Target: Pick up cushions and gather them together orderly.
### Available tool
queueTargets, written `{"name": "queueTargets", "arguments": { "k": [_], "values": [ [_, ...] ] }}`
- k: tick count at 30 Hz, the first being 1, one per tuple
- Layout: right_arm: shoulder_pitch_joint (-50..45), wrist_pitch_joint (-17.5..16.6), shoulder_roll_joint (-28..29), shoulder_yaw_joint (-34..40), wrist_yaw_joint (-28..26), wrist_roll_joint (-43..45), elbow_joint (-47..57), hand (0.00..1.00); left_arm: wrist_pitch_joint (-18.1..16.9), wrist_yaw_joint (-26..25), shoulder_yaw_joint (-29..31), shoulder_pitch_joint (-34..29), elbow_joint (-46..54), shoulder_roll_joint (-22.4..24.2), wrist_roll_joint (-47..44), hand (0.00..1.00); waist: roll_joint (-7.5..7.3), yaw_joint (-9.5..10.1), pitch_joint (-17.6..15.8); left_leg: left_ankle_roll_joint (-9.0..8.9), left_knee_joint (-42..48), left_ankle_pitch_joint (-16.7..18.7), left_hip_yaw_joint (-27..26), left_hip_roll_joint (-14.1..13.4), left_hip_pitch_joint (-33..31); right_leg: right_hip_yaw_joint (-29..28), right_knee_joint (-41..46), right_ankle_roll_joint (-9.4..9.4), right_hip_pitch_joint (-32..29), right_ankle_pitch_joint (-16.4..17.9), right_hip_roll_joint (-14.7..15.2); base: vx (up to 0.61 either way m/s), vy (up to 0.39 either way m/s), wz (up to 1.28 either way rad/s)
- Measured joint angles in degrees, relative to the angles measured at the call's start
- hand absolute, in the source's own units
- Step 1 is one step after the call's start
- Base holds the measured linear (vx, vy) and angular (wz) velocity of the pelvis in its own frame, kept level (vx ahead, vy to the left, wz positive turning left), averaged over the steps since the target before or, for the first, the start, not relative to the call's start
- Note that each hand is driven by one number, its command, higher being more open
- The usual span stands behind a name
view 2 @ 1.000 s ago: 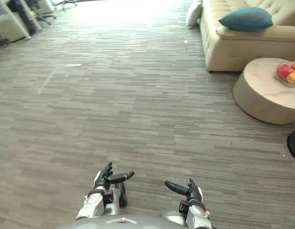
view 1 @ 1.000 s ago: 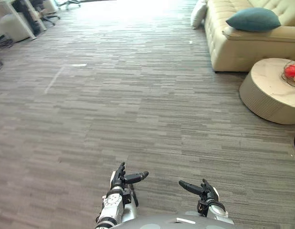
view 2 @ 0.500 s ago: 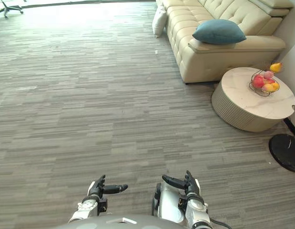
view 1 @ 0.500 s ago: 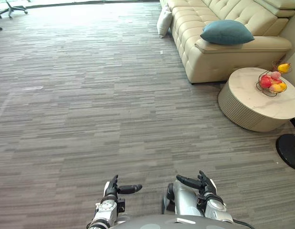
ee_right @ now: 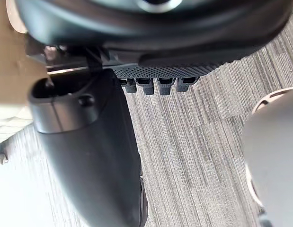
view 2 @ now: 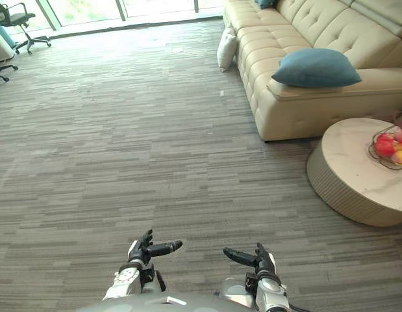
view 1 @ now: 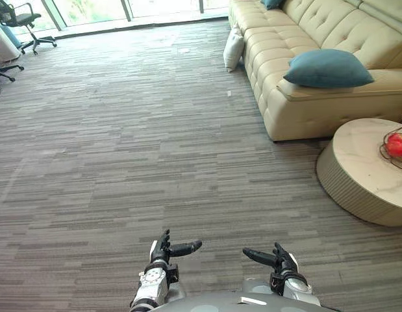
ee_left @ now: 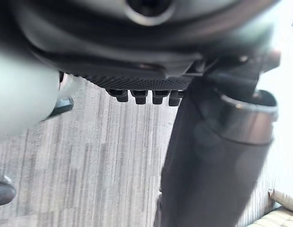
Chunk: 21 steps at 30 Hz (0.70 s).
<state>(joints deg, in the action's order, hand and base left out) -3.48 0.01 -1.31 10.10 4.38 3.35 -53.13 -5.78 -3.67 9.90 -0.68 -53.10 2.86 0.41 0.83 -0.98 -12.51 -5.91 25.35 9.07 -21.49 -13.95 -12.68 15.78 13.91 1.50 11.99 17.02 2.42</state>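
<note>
Fingers loose and empty on left hand and right hand, both held low, thumbs pointing toward each other.

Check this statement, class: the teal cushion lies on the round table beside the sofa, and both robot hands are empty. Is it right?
Not quite. The teal cushion lies on the cream sofa, not on the round table beside it, as the left eye view shows. The left hand and right hand are indeed empty.
</note>
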Motion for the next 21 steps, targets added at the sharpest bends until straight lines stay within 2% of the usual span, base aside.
{"name": "queueTargets", "arguments": {
  "k": [2, 3, 4, 5, 6, 8, 9, 10, 11, 12, 13, 14, 15, 17, 18, 19, 20, 21],
  "values": [
    [-0.2, 0.0, 0.1, 0.0, 0.1, 0.0, -0.1, 1.00, 0.0, 0.0, 0.0, 0.2, 0.0, 0.3, 0.0, 1.00, 0.02, 0.52, 0.0, 0.30, -10.8, -5.6, 1.0, 2.2, -1.2, -1.3, -1.8, -2.28, 2.6, 1.1, 0.4, 0.47, 0.228, -0.46],
    [-0.5, -0.1, -0.1, -0.2, 0.3, 0.0, -0.4, 1.00, -0.5, 0.0, -0.1, 0.2, 0.0, 0.4, 0.0, 1.00, 0.18, 1.06, 0.0, 2.82, -11.2, -12.1, 1.7, 2.5, -1.5, -3.0, -2.2, -4.16, 4.4, 2.3, 0.6, 0.40, 0.203, -0.53],
    [-0.5, -0.1, 0.0, -0.2, 0.4, 0.0, -0.5, 1.00, -0.4, -0.1, -0.1, 0.2, 0.0, 0.3, 0.0, 1.00, 0.08, 1.13, 0.1, 3.79, -10.9, -14.1, 1.5, 2.6, -1.4, -3.5, -2.2, -4.54, 4.8, 2.5, 0.9, 0.64, 0.301, -0.36],
    [-0.3, -0.2, 1.0, -0.1, 0.8, 0.0, -1.3, 1.00, -0.3, -0.1, -0.4, 1.4, -1.0, -1.1, 0.0, 1.00, -2.12, 0.47, 0.8, 5.05, -8.0, -11.9, 1.1, 4.3, -1.7, -4.7, -2.3, -5.27, 5.6, 2.4, 3.2, 0.55, 0.262, 0.00],
    [-1.0, -0.1, 1.4, 0.2, 0.8, 0.2, -1.8, 1.00, -0.5, -0.1, -0.8, 1.8, -1.5, -1.6, 0.1, 1.00, -2.70, 0.76, 0.9, 6.44, -1.3, -7.2, 1.5, 4.7, -3.7, -6.3, -0.1, -7.14, 5.3, 1.0, 5.0, 0.66, 0.324, 0.10],
    [-1.1, -0.1, 1.4, 0.3, 0.7, 0.1, -2.0, 1.00, -0.4, -0.1, -1.8, 1.9, -2.0, -2.1, 0.0, 1.00, -3.26, 0.63, 1.3, 7.44, 2.5, -2.7, 1.6, 6.3, -3.4, -7.3, 5.8, -7.53, 4.5, 0.7, 6.6, 0.52, 0.308, 0.21],
    [-0.7, -0.4, 1.3, 0.5, 0.6, 0.0, -2.9, 1.00, 0.0, -0.1, -2.8, 2.1, -3.0, -2.8, 0.1, 1.00, -3.81, 0.31, 1.6, 7.51, 3.5, 0.7, 1.7, 8.0, -1.9, -7.9, 16.5, -8.18, 1.2, -0.1, 8.9, 0.51, 0.295, 0.35],
    [-0.5, -0.3, 1.2, 0.6, 0.5, 0.1, -3.4, 1.00, 0.2, -0.1, -2.9, 2.2, -3.9, -3.2, 0.1, 1.00, -4.41, 0.09, 2.0, 7.61, 3.2, 2.0, 1.8, 9.2, -0.7, -8.6, 24.5, -7.99, -2.0, -2.8, 10.6, 0.51, 0.250, 0.46],
    [0.1, -0.3, 1.0, 0.8, 0.3, 0.0, -3.9, 1.00, 0.4, -0.2, -3.4, 2.2, -4.6, -3.7, 0.1, 1.00, -4.70, -0.40, 2.1, 8.10, 1.6, 3.4, 2.3, 10.8, 2.0, -9.0, 35.2, -7.83, -6.4, -9.6, 12.7, 0.51, 0.190, 0.37],
    [0.7, -0.5, 0.6, 0.4, -0.1, 0.0, -3.9, 1.00, 0.9, -0.5, -4.7, 2.1, -5.2, -4.4, 0.0, 1.00, -4.52, -0.49, 1.8, 8.29, -0.9, 4.3, 2.6, 11.9, 6.0, -9.2, 45.0, -6.92, -11.4, -9.7, 13.9, 0.63, 0.181, 0.19],
    [1.3, -0.9, 0.1, 0.0, -0.4, -0.4, -3.2, 1.00, 1.4, -1.0, -5.0, 1.9, -6.0, -5.3, 0.0, 1.00, -3.57, -0.58, 1.2, 7.86, -4.7, 5.0, 2.7, 12.0, 11.4, -8.5, 50.3, -4.49, -16.4, -7.0, 13.3, 0.64, 0.130, -0.02],
    [1.3, -1.0, 0.0, -0.1, -0.4, -0.6, -3.0, 1.00, 1.5, -1.1, -5.0, 1.8, -6.0, -5.4, 0.0, 1.00, -3.35, -0.62, 1.1, 7.80, -5.4, 5.1, 2.8, 12.0, 12.4, -8.3, 50.7, -4.24, -17.2, -6.5, 13.1, 0.54, 0.078, 0.00],
    [1.6, -2.0, -1.0, -0.2, -0.4, -1.1, -2.1, 1.00, 1.5, -1.4, -5.1, 0.9, -7.5, -6.1, 0.0, 1.00, -1.80, -1.30, 0.4, 7.66, -10.5, 5.0, 3.2, 11.6, 18.9, -5.7, 48.8, -2.25, -22.7, -2.6, 10.7, 0.53, 0.029, 0.11],
    [1.8, -2.4, -1.3, 0.0, -0.4, -1.1, -1.3, 1.00, 1.7, -1.4, -5.1, 0.8, -8.6, -6.3, 0.0, 1.00, -1.32, -1.62, 0.0, 7.41, -13.0, 5.0, 3.4, 11.0, 22.7, -3.3, 43.3, -0.54, -27.3, -0.9, 9.2, 0.54, -0.056, 0.24],
    [2.3, -2.6, -1.4, 0.0, -0.4, -1.1, -0.7, 1.00, 2.1, -1.4, -5.1, 0.8, -9.2, -6.5, 0.0, 1.00, -1.62, -2.36, 0.0, 6.98, -15.2, 5.3, 3.6, 10.2, 25.6, -2.6, 31.7, -1.52, -31.9, -1.6, 7.1, 0.55, -0.124, 0.37],
    [2.3, -2.6, -1.3, 0.0, -0.4, -1.1, -0.1, 1.00, 2.1, -1.4, -5.1, 0.7, -9.1, -6.5, 0.0, 1.00, -1.70, -2.44, -0.1, 6.29, -15.8, 5.7, 3.6, 9.9, 26.3, -2.5, 27.3, -2.32, -32.9, -2.5, 6.6, 0.68, -0.207, 0.56],
    [2.2, -2.5, -1.0, 0.1, -0.3, -1.1, 0.3, 1.00, 2.1, -1.3, -5.2, 0.8, -9.1, -6.6, 0.1, 1.00, -2.36, -2.70, -0.2, 4.31, -17.2, 6.7, 4.0, 9.6, 28.3, -2.8, 17.8, -3.67, -34.1, -5.8, 5.8, 0.61, -0.234, 0.55],
    [2.2, -2.4, -0.8, 0.2, -0.4, -1.0, -0.1, 1.00, 2.1, -1.0, -5.1, 0.9, -9.3, -7.0, 0.1, 1.00, -3.04, -2.78, -0.6, 2.81, -18.8, 7.5, 5.3, 9.1, 32.0, -3.2, 16.2, 1.73, -32.9, -13.8, 4.8, 0.63, -0.247, 0.36]
  ]
}}
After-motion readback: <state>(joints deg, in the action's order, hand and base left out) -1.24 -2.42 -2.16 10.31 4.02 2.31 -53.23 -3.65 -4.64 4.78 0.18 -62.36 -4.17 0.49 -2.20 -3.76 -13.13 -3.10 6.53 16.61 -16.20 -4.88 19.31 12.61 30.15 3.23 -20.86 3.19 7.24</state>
